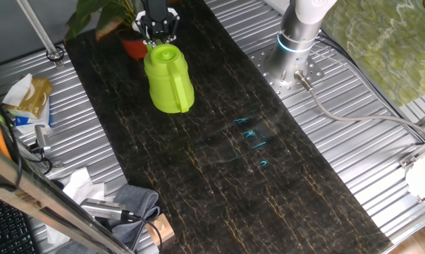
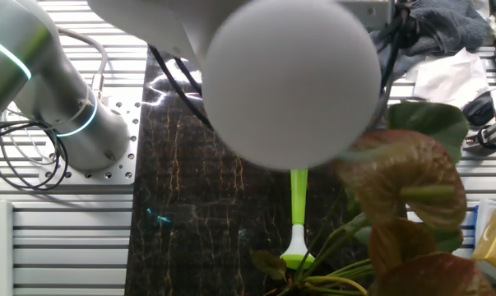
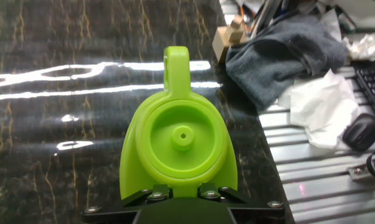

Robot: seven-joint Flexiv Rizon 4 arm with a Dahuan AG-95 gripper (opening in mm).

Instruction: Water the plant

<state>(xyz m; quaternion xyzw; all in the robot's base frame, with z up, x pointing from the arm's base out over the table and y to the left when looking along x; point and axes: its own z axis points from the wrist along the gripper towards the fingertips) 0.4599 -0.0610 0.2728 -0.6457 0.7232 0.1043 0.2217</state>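
Plant [image 1: 103, 17] in orange pot [image 1: 134, 48] at mat's far end; gripper [image 1: 159, 29] pinching green watering can [image 1: 168, 79], spout [image 2: 298, 205] over foliage; over-tilting risks spilling onto mat [image 1: 233, 141].

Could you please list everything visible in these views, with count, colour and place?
watering can: one, lime green, tipped up over the dark mat, its spout reaching the plant
plant: one, green and brownish leaves, orange-red pot, far end of the mat
mat: one, black with gold veining, along the table
table: one, ribbed silver metal
cloth: one, grey, off the mat's edge
crumpled tissue: one, white, beside the cloth
wooden block: one, tan, by the cloth
computer mouse: one, black, on the table edge
keyboard: one, black, partly in view
arm base: one, silver, beside the mat
gripper: one, black, clamped on the watering can
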